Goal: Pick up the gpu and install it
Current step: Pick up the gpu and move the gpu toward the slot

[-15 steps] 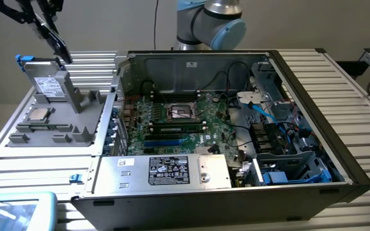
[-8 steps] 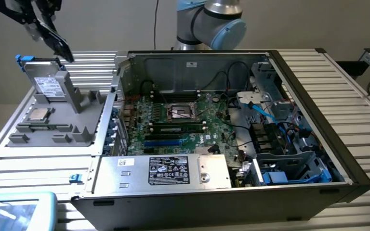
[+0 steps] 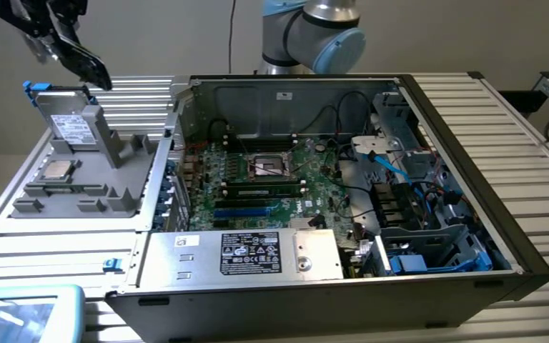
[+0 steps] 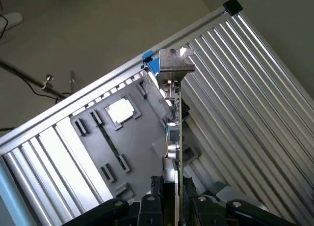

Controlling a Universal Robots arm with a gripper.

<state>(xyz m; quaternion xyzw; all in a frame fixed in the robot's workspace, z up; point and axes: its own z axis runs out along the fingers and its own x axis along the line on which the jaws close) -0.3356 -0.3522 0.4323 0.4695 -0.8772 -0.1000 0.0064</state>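
Up at eleven o'clock in the exterior view, one black pincer (image 4: 177,206) hangs above the ribbed metal table (image 3: 74,243). Its jaws are partly closed and clamp the one gpu (image 4: 179,137). The wrist view shows the card edge-on between the two fingers (image 4: 149,206), clear of any surface, with its single silver bracket (image 4: 175,64) at the end farthest from the pincer.

Below the pincer, at nine o'clock in the exterior view, one grey tray (image 3: 94,179) lies on the table. One square silver CPU chip (image 3: 57,169) sits in a pocket of the tray, and two small blue clips (image 3: 34,89) show along the table's edge.

At three o'clock from the tray stands one open computer case (image 3: 255,100). It contains one green motherboard (image 3: 255,179) and, at six o'clock from that board, one silver power supply (image 3: 255,254). At twelve o'clock, beyond the case, rises one robot arm (image 3: 313,28).
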